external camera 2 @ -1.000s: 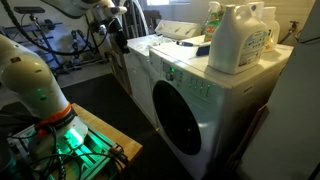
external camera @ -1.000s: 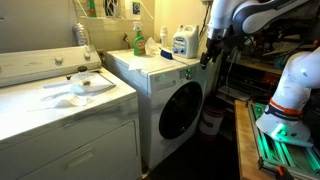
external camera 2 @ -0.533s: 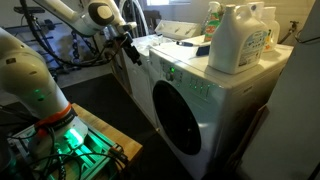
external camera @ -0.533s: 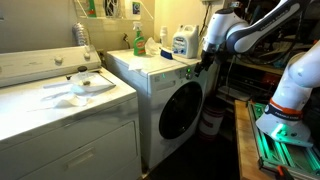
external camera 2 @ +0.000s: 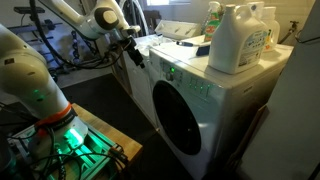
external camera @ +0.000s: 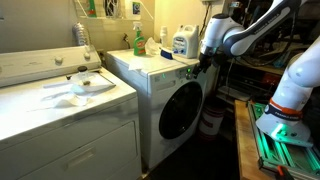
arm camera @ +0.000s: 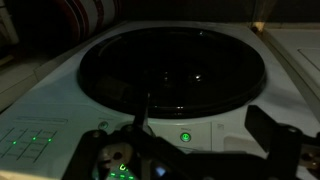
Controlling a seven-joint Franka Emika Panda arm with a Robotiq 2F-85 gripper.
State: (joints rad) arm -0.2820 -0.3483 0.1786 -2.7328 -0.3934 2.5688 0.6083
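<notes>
White washer: gripper near ctrl panel, jaws apart.

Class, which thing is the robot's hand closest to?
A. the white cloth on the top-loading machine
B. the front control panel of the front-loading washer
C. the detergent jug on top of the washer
B: in both exterior views the hand hangs by the front top edge of the washer, and the wrist view shows its lit control panel and round door.
</notes>
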